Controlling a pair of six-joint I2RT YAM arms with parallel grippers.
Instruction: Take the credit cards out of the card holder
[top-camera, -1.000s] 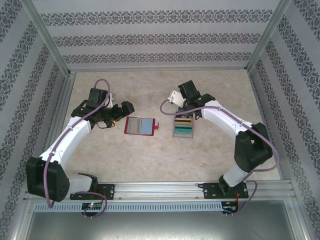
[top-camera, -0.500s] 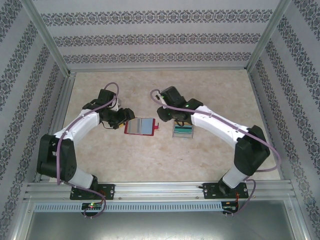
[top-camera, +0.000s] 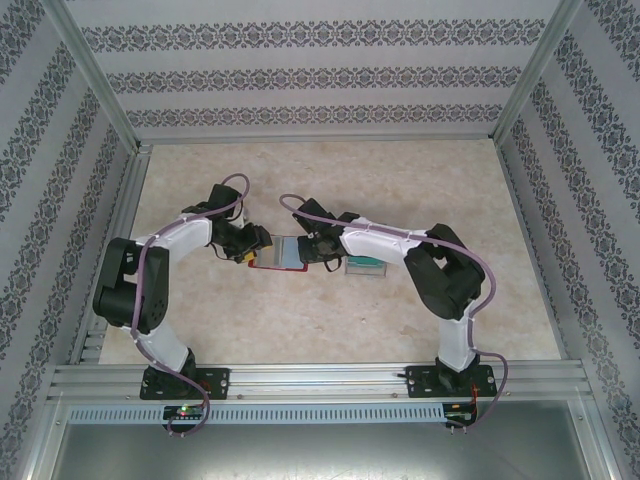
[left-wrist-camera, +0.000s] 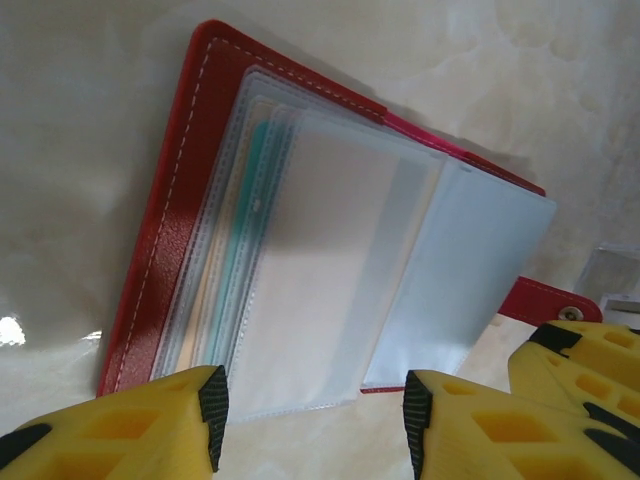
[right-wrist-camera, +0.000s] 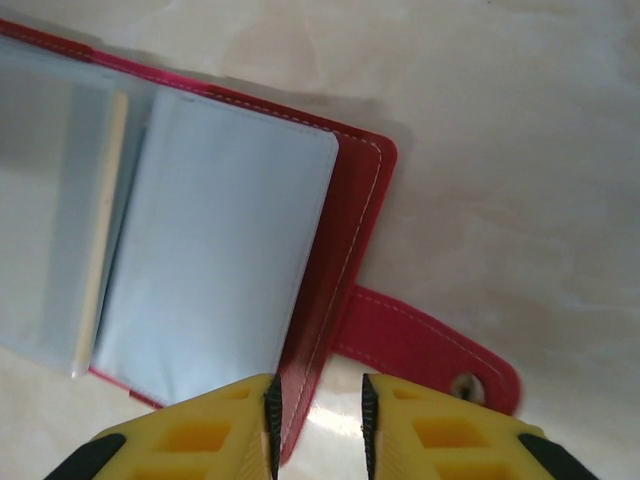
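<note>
1. The card holder (top-camera: 283, 253) lies open and flat on the surface (top-camera: 420, 190), with its see-through pockets facing up, and one tool is at each side of it.
2. The left tool (top-camera: 252, 248) is just beside the left edge of the card holder. In the left wrist view its fingers (left-wrist-camera: 212, 405) stand clearly apart. The near edge of the card holder (left-wrist-camera: 330, 270) lies just in front of the tips, and nothing is clamped.
3. The right tool (top-camera: 315, 250) is at the right edge of the card holder. In the right wrist view this tool (right-wrist-camera: 318, 420) has only a narrow gap between its fingers, and a strip of bare surface shows in that gap. The corner of the red cover reaches in beside one finger, but I cannot tell if it touches.
4. The closing tab (right-wrist-camera: 420, 350) sticks out from the right side of the card holder and lies flat on the surface.
5. Inside the pockets, the edge of a teal card (left-wrist-camera: 245, 220) shows near the left cover, and the edge of a beige card (right-wrist-camera: 100, 230) shows near the middle fold.
6. More credit cards (top-camera: 365, 266) are in a clear box to the right of the card holder, apart from it and partly covered by the right arm.
</note>
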